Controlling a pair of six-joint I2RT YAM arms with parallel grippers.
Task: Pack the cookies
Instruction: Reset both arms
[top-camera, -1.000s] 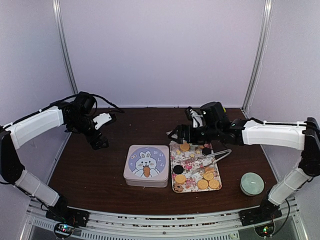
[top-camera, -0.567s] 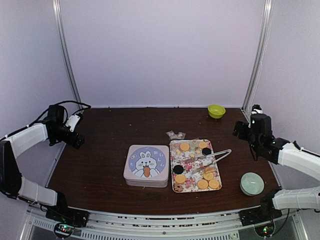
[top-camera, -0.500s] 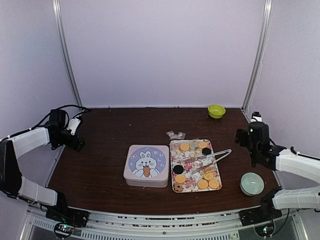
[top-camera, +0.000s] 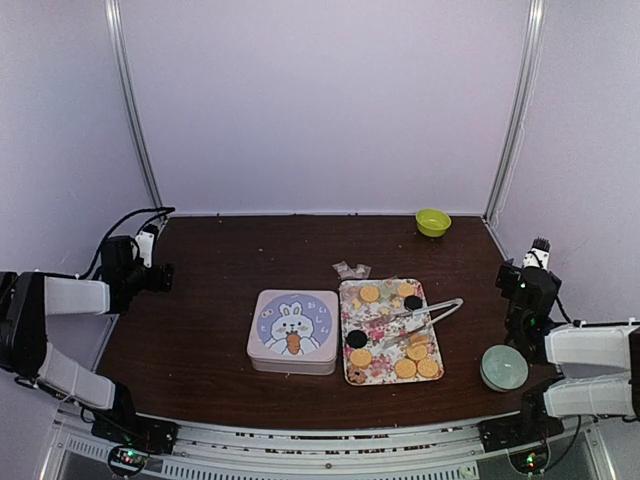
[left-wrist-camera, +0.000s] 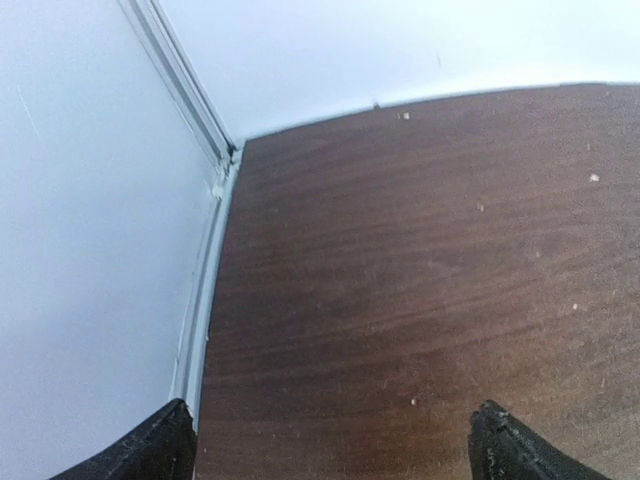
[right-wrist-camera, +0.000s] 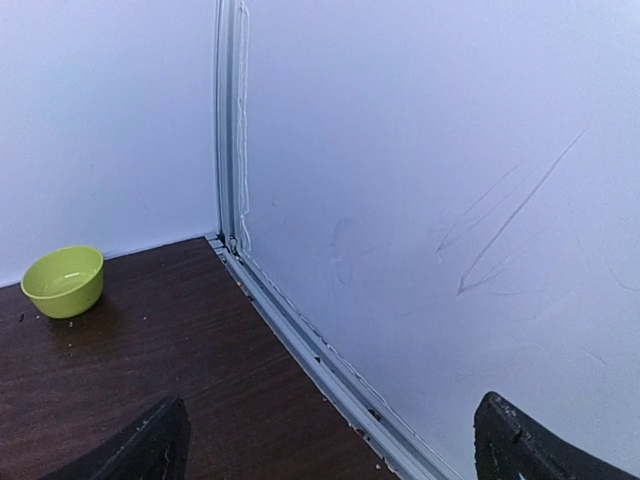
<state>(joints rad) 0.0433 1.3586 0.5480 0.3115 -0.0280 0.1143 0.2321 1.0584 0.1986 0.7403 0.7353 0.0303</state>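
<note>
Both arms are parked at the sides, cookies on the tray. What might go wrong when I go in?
1. The metal tongs lie across the floral rectangular tray among the small round cookies; a careless grab may scatter them.
2. The square pastel tin with the bunny lid is closed, so nothing can go in yet.
3. The pale green round container sits close beside the right arm; swinging in may knock it.

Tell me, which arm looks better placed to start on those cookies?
Probably the right. The cookies lie on the floral tray, right of centre, and the tongs there reach toward the right gripper. The left gripper sits well left of the closed bunny tin. Both are open, empty.
</note>
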